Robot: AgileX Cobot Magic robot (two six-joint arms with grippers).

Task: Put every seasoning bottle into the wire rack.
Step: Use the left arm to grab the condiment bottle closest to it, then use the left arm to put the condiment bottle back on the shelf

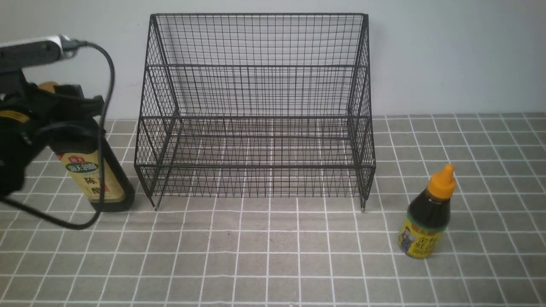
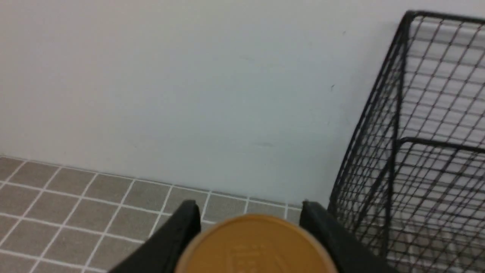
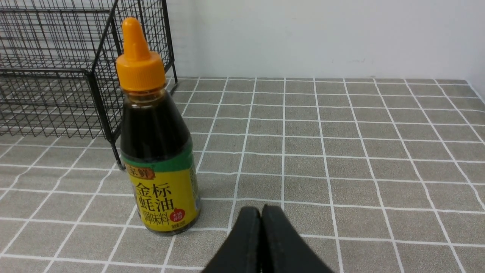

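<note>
My left end effector (image 2: 248, 210) grasps the tall bottle (image 1: 100, 179) high up. 2 black fingers (image 2: 185, 227) flank its gold cap (image 2: 255, 246), and because the bottle leans, I judge it is clamped. It is just beside the left side of the wire rack (image 1: 256, 106), with its base at or barely off the desk (image 1: 273, 264); I cannot tell which. Both tiers of the rack hold nothing.

My right end effector (image 3: 261, 235) is clenched and empty, low over the desk near the short bottle (image 3: 157, 151). That bottle stands upright off the rack's right front corner.

To do this step well, I should lift the tall bottle straight up until its base clears the rack's front rail. Then I should carry it right, over a tier, and level it before lowering it. The rack's sloping side is close, so swinging in early could snag the wire.
</note>
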